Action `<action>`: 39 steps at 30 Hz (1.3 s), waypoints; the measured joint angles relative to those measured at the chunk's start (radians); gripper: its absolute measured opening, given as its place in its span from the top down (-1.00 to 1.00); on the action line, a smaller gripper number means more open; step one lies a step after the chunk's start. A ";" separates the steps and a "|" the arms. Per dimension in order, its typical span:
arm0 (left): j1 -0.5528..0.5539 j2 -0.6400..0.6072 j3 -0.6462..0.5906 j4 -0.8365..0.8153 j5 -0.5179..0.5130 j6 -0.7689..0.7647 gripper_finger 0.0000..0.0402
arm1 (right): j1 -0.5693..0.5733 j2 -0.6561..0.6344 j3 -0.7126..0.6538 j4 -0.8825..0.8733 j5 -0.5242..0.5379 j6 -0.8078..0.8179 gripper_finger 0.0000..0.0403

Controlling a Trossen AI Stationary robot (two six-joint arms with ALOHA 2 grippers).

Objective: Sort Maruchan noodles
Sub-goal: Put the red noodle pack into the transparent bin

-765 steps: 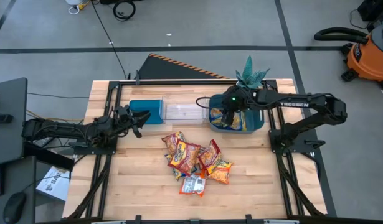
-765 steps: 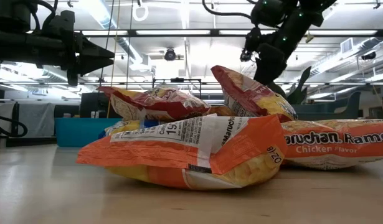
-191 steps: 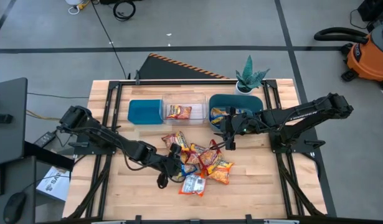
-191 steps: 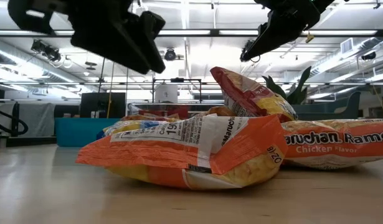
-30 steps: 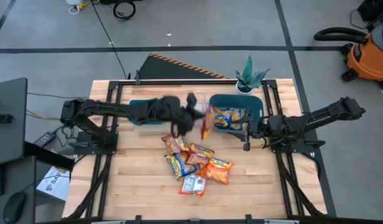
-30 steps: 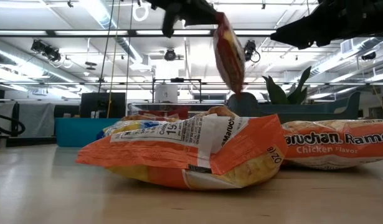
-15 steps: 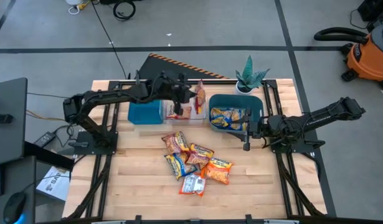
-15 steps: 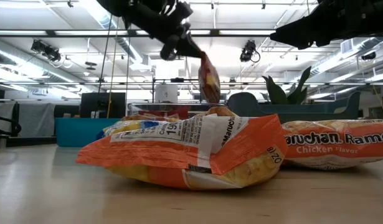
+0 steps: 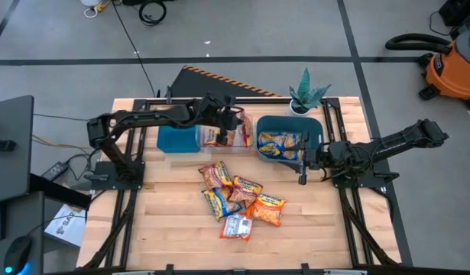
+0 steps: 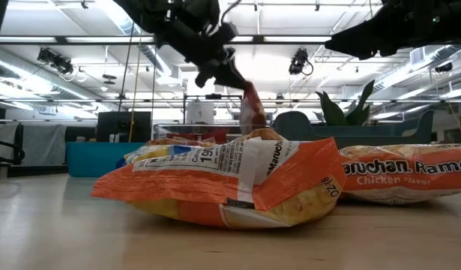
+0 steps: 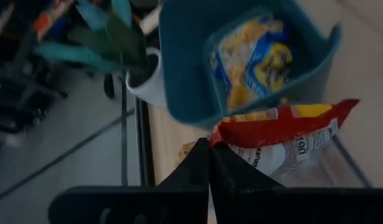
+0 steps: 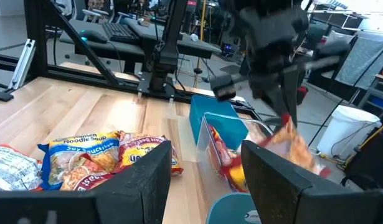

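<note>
The Maruchan noodles lie as a loose pile (image 9: 241,200) of orange, red and yellow-blue packets mid-table, and fill the foreground of the low view (image 10: 230,180). My left gripper (image 9: 235,124) is shut on a red packet (image 11: 284,134) above the clear bin (image 9: 227,134), which has another red packet lying in it. Yellow-blue packets (image 11: 260,56) lie in the dark teal bin (image 9: 288,137). My right gripper (image 9: 300,166) hovers open beside that bin, with nothing between its fingers (image 12: 203,165). My left gripper pinches the red packet at its top sealed edge, by one corner (image 11: 217,138), between its two shut fingertips. The fingers slant down from the table's left (image 10: 224,73). The packet hangs below them (image 10: 251,112), over the clear bin; the pile hides its lower end in the low view.
A teal rectangular bin (image 9: 177,137) stands left of the clear bin. A potted plant (image 9: 305,95) stands at the far edge behind the dark teal bin. Bare wood lies left and right of the pile.
My left gripper has carried the red packet from above the table near the dark teal bin toward the far edge, then down over the clear bin. The packet has stayed hanging from the shut fingers and now sits lower.
</note>
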 joint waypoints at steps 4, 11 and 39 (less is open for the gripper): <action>-0.006 0.039 0.000 -0.018 -0.079 0.001 0.99 | 0.000 0.000 0.000 0.000 0.000 0.000 0.01; -0.015 0.049 0.001 -0.119 -0.099 0.033 0.92 | 0.000 0.000 0.000 -0.001 0.000 0.000 0.01; -0.180 -0.004 0.117 -0.646 -0.032 -0.281 0.48 | 0.000 0.000 0.000 -0.007 0.000 0.002 0.01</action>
